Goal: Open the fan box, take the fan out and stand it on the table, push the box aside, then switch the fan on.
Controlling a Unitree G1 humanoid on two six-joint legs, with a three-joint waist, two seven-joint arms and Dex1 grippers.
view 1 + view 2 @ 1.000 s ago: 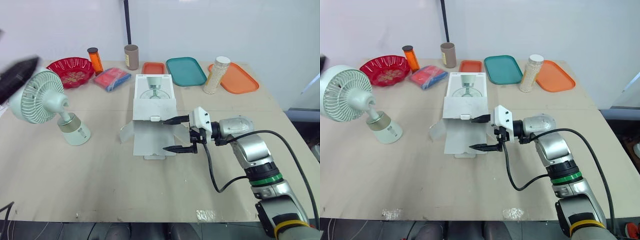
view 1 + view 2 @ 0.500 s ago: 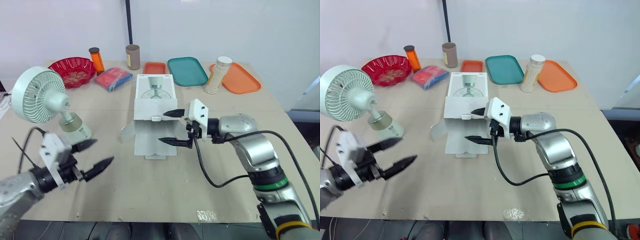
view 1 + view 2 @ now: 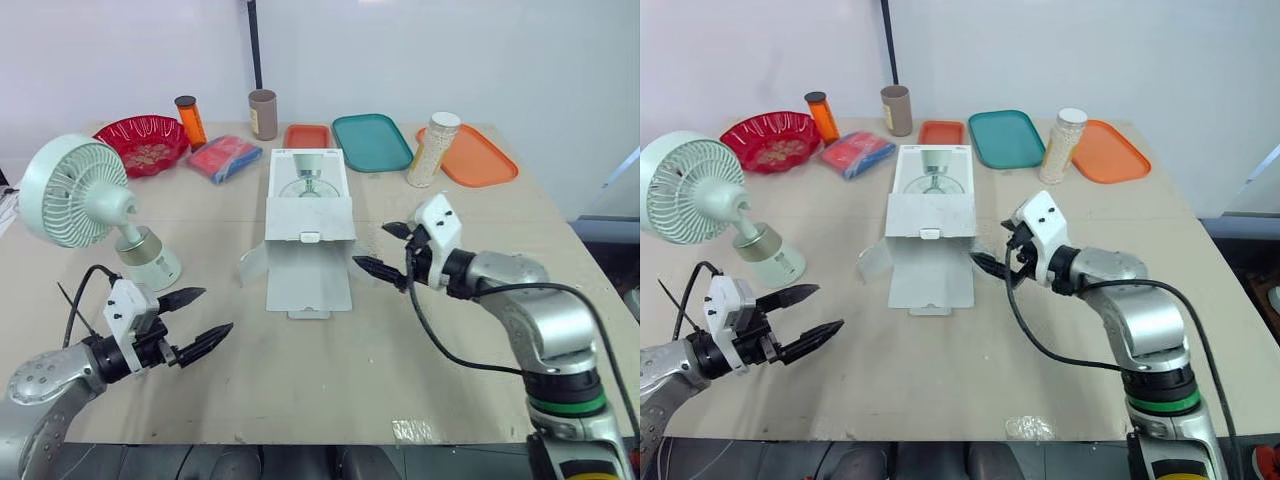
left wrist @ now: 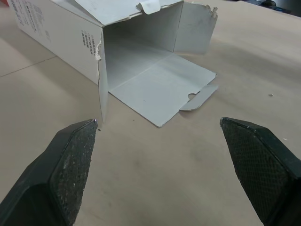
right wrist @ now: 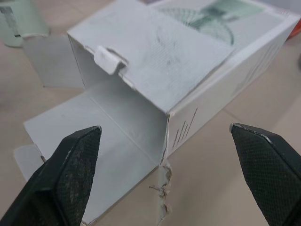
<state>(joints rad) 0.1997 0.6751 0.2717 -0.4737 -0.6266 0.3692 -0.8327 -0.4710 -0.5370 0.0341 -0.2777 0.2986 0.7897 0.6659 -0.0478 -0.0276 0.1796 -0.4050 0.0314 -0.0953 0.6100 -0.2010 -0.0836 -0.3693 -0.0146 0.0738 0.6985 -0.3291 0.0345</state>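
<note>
You cannot see the switch on the fan [image 3: 85, 205], and you cannot see its front, because the round head faces off to the left. The stuff inside the red bowl [image 3: 140, 143] is too small to make out. The lower finger of the right gripper [image 3: 370, 246] sits just beside the right edge of the fan box [image 3: 308, 215]; you cannot tell if it touches.

The fan stands upright on its base at the left of the table [image 3: 330, 380], well apart from the box. The box lies flat in the middle, its open end toward the robot and its flaps spread out. From the wrist views, the part of the inside you can see is bare.

Both claws are spread wide and hold nothing. The left gripper [image 3: 215, 310] hangs low over the table, near the fan's base.

Now count. You have one fan, one box and two claws. At the back there are three trays: a small orange tray [image 3: 307, 135], a teal tray [image 3: 371, 142] and a big orange tray [image 3: 478, 157]. There is one bowl, one orange bottle [image 3: 190, 120], one brown cup [image 3: 263, 113], one jar [image 3: 432, 150] of white bits and one red and blue packet [image 3: 224, 157].
</note>
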